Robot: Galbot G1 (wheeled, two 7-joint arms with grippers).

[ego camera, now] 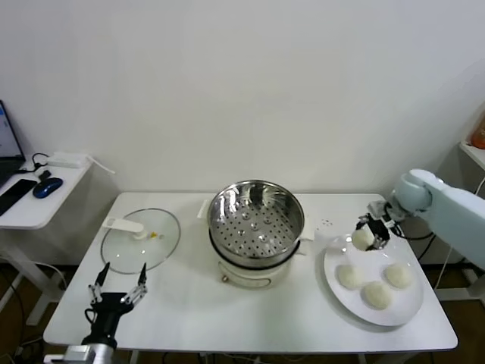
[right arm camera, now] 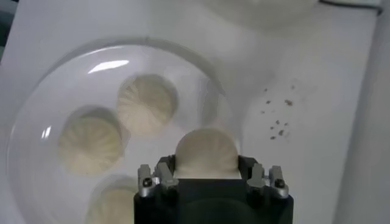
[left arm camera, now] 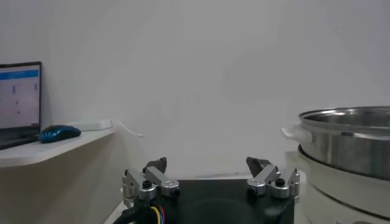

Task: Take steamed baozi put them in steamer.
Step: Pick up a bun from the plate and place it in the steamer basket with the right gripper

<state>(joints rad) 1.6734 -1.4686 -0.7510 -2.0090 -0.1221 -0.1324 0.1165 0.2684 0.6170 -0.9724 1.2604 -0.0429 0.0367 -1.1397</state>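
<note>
White counter [ego camera: 189, 303]: right tool [ego camera: 371, 231] clamped on one baozi [ego camera: 362, 238], apparently just clear of plate [ego camera: 409, 303]; left tool [ego camera: 119, 292] apart, idle at near edge; next, carry across into empty steamer [ego camera: 255, 220], then release.

Bright even light; glare on plate [right arm camera: 109, 64]; soft shadows.

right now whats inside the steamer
Nothing: the steamer shows only its bare perforated bottom. Three baozi lie on the white plate; the right hand holds a fourth. Under the basket is hidden.
</note>
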